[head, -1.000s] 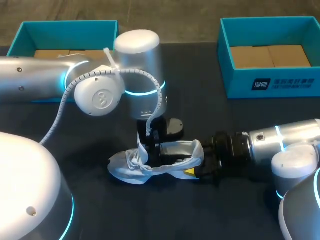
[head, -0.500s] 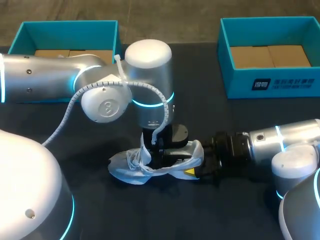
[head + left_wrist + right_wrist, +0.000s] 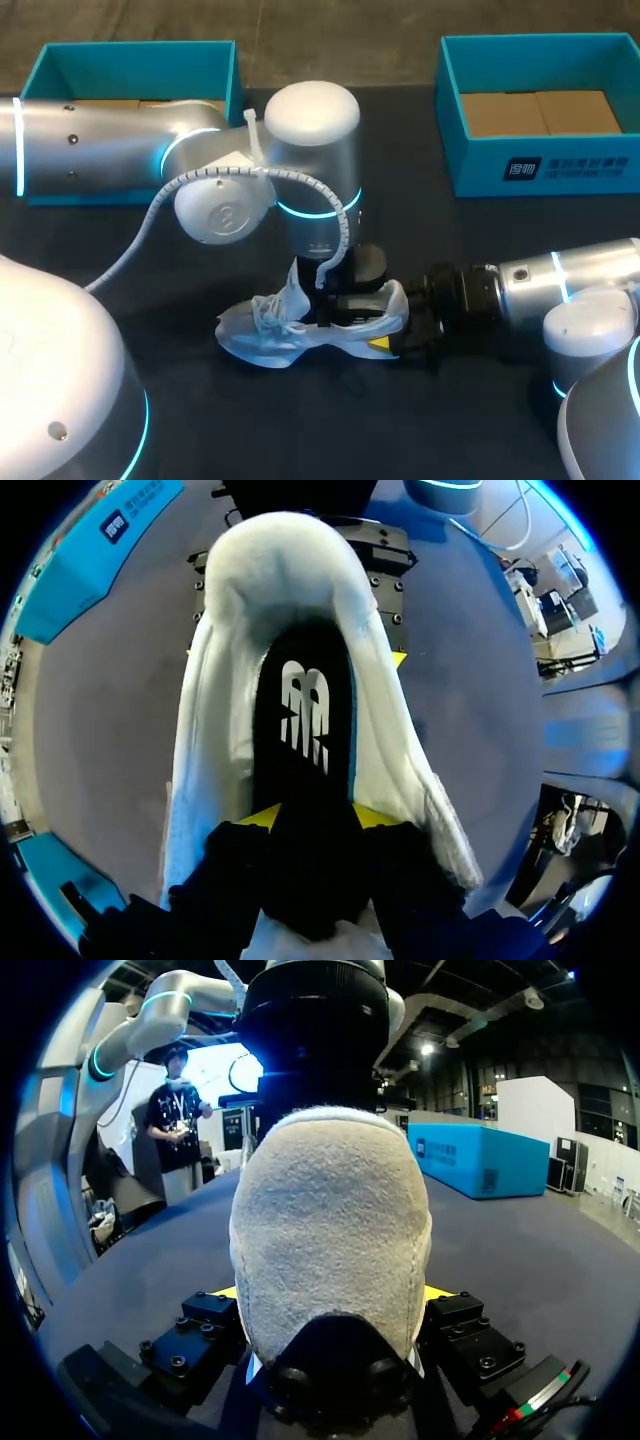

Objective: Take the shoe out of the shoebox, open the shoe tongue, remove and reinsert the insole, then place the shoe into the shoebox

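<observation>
A white shoe (image 3: 260,335) lies on its sole on the black table, toe toward my left side. My left gripper (image 3: 340,303) reaches straight down into its opening. In the left wrist view my left gripper (image 3: 315,815) has a yellow tip on each side of the black insole (image 3: 305,680), shut on it inside the white lining (image 3: 290,570). My right gripper (image 3: 395,327) comes in low from the right and is shut on the heel. In the right wrist view the fuzzy heel (image 3: 330,1210) fills the space between my right gripper's (image 3: 330,1295) yellow-tipped fingers.
An open teal shoebox (image 3: 540,165) with a cardboard floor stands at the back right. A second teal box (image 3: 135,55) stands at the back left, partly behind my left arm. Bare table lies in front of the shoe.
My left arm has shifted to the right, toward the heel, with its gripper still inside the shoe. The tongue and laces have risen. The right arm has stayed put.
</observation>
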Robot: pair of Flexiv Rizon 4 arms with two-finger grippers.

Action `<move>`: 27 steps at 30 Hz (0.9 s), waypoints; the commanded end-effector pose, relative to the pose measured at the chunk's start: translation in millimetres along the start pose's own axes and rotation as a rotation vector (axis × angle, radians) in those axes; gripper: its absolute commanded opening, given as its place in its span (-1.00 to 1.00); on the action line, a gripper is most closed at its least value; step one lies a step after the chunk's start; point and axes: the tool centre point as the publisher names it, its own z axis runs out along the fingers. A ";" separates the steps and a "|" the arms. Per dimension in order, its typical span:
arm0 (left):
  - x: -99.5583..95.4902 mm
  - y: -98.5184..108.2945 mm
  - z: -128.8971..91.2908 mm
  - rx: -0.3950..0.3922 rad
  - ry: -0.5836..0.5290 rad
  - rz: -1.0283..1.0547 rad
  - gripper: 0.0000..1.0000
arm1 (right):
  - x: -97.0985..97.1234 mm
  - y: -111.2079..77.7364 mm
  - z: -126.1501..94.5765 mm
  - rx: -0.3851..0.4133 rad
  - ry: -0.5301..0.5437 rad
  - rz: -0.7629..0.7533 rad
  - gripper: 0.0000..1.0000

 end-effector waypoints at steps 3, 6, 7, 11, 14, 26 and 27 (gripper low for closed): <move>3.0 6.2 9.8 0.022 -0.059 0.020 -0.17 | -0.5 0.2 1.2 0.006 0.000 0.001 -1.00; -0.5 5.9 11.2 0.015 -0.097 0.020 -0.18 | -0.5 0.2 1.2 0.006 0.000 0.001 -1.00; -2.4 6.0 12.5 0.009 -0.116 0.023 -0.18 | -0.5 0.2 1.2 0.006 0.000 0.001 -1.00; -11.8 5.9 15.9 -0.010 -0.164 0.015 -0.19 | -0.5 0.2 1.2 0.006 0.000 0.001 -1.00; -21.0 6.5 14.1 -0.024 -0.188 0.002 -0.22 | -0.5 0.2 1.2 0.006 0.000 0.001 -1.00; -39.2 14.9 -6.2 -0.001 -0.206 -0.019 -1.00 | -0.5 0.2 1.2 0.006 0.000 0.001 -1.00; -38.5 15.1 -8.4 0.012 -0.198 -0.018 -1.00 | -0.5 0.2 1.2 0.006 0.000 0.001 -1.00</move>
